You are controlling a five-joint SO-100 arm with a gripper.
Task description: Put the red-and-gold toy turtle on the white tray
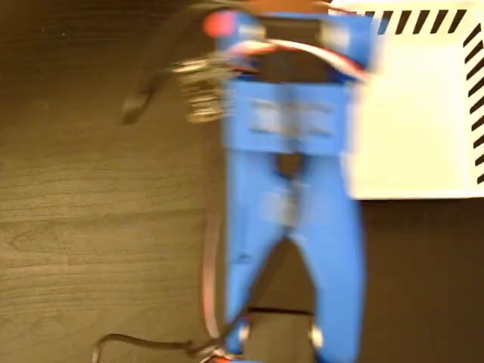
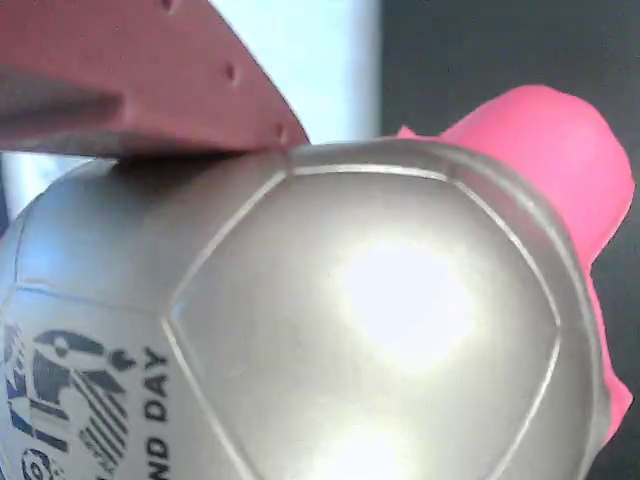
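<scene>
Filling the wrist view almost edge to edge: the red-and-gold toy turtle [image 2: 390,320], shell up against the lens, with a coral-red limb or head bulging out at upper right. One claw finger [image 2: 150,80], showing pinkish here, lies across the top left of the shell and appears to touch it. The opposite finger is out of frame, so I cannot tell whether the claw is clenched on the toy or only resting against it.

Fixed view: blurred blue arm [image 1: 291,189] runs from the bottom edge up the middle of the dark wood worktop [image 1: 91,227]; the claw itself and the turtle cannot be picked out there, presumably hidden under the arm's upper end.

The white tray [image 1: 416,121] sits at the worktop's top right corner, its left edge partly under the arm.

Judgement: turtle lies directly at the claw; tray lies to the right of the arm's head in the fixed view, so the coming move likely turns on a short rightward carry.
</scene>
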